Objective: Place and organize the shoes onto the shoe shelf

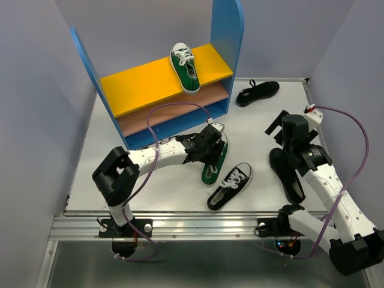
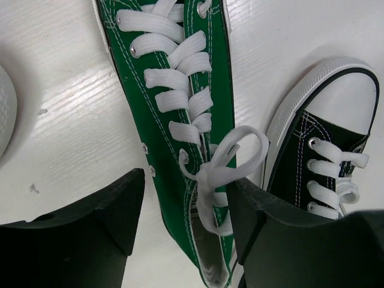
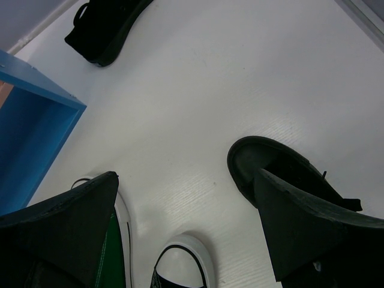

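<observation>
Your left gripper [image 2: 186,201] straddles the green sneaker [image 2: 174,90] on the table [image 2: 72,108], jaws apart; your right gripper [image 3: 185,180] gapes wide too. The canvas looks light and floppy, so pinch the stiffer heel. 1 green shoe [image 1: 185,67] sits on the shelf [image 1: 144,84].

White table, plain walls, metal rail.
Table [image 1: 168,193] is flat and glossy white with a faint grain running across it; two small dark specks [image 2: 42,111] show in the left wrist view. Pale lavender-grey walls [image 1: 36,72] close in the left, back and right sides. A ribbed aluminium rail [image 1: 198,227] runs along the near edge, with a dull grey floor [image 1: 198,267] below it.
</observation>
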Tool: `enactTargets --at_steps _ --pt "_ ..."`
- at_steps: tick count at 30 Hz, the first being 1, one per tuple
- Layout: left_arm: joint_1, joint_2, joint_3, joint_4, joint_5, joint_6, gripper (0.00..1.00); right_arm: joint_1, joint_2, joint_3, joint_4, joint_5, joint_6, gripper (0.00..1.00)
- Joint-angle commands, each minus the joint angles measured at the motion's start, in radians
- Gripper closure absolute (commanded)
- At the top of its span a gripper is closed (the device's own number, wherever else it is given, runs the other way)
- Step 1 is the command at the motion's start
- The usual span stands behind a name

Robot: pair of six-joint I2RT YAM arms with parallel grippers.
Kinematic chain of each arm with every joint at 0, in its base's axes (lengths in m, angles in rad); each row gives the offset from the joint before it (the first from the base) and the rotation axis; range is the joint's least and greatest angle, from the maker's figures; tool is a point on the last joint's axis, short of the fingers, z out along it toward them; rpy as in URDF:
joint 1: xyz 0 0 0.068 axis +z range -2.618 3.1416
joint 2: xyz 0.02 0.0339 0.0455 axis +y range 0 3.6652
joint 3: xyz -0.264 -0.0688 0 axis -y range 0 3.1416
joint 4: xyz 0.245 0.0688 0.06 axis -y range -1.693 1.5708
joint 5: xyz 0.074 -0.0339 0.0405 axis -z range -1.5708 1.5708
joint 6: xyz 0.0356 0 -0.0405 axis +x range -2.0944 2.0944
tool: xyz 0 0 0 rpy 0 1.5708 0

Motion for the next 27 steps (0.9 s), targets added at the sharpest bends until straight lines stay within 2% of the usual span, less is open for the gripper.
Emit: enactTargets --at_steps 1,3,5,8,10,13,16,21,27 --pt "-0.014 -0.069 0.03 -0.036 -0.077 -0.013 0.4 -0.002 -0.001 0.001 0.029 0.015 0.0 0.0" --pt "-0.014 -0.082 0.025 -0.056 -0.089 -0.022 0.51 -0.002 -0.001 -0.001 0.029 0.015 0.002 0.0" --pt "-0.014 -0.103 0.022 -0.07 -0.1 -0.031 0.55 -0.002 -0.001 -0.001 0.029 0.012 0.003 0.0" --pt "-0.018 -0.144 0.005 -0.081 -0.1 -0.045 0.53 -0.002 -0.001 -0.001 0.029 0.009 0.003 0.0" --pt "-0.021 -0.167 -0.012 -0.083 -0.101 -0.051 0.44 -0.002 -0.002 -0.001 0.029 0.009 0.002 0.0" --pt "-0.024 -0.209 -0.045 -0.081 -0.108 -0.068 0.37 -0.002 -0.002 -0.001 0.029 0.003 0.002 0.0" --pt "-0.024 -0.235 -0.093 -0.069 -0.118 -0.095 0.37 -0.002 -0.005 -0.004 0.03 -0.001 0.006 0.0" --pt "-0.026 -0.229 -0.135 -0.057 -0.106 -0.123 0.46 -0.002 -0.001 -0.004 0.03 -0.008 0.009 0.0" --pt "-0.032 -0.198 -0.141 -0.052 -0.072 -0.119 0.49 -0.002 -0.004 -0.003 0.03 -0.008 0.005 0.0"
